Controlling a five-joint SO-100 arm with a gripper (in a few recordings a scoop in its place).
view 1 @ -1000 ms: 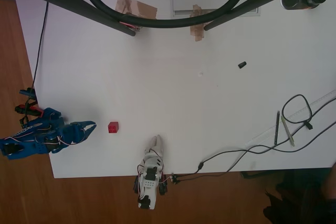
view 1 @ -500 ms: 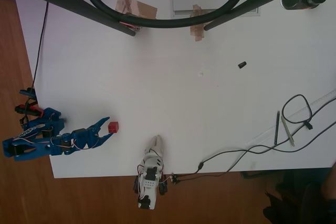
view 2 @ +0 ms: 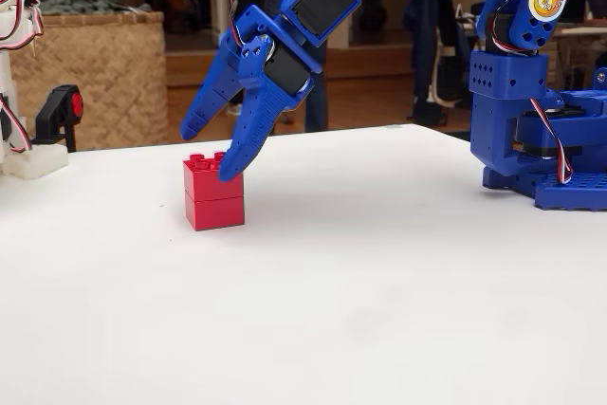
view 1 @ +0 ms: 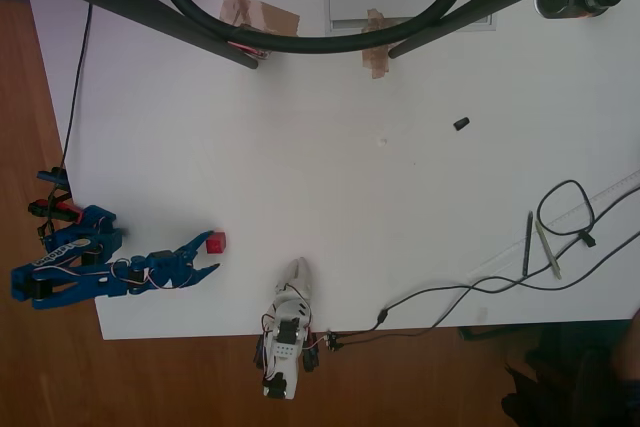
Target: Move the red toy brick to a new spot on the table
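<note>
A: Nearest in the fixed view is bare white tabletop (view 2: 379, 329). A little farther in, left of centre, the red toy brick (view 2: 214, 194) sits upright on it, studs up.

B: And the gripper (view 2: 211, 147)?

A: Spread. It hangs over the brick from the right, one fingertip just at the brick's top edge, the other farther back. I can't tell whether either tip touches. In the overhead view the gripper (view 1: 211, 251) lies near the tabletop's left edge, with the brick (view 1: 217, 242) at its upper fingertip, not squarely between the two.

B: So which step is this?

A: The approach to the grasp, I'd say. Nothing is pinched, and the brick rests flat.

B: What does the next move call for?

A: Centring the brick between the fingers, dropping lower, then pressing them together on its sides. It is small and light, so a tip coming down off-centre could nudge it away. Farther off, the arm's blue base (view 2: 550, 139) stands at the right.
</note>
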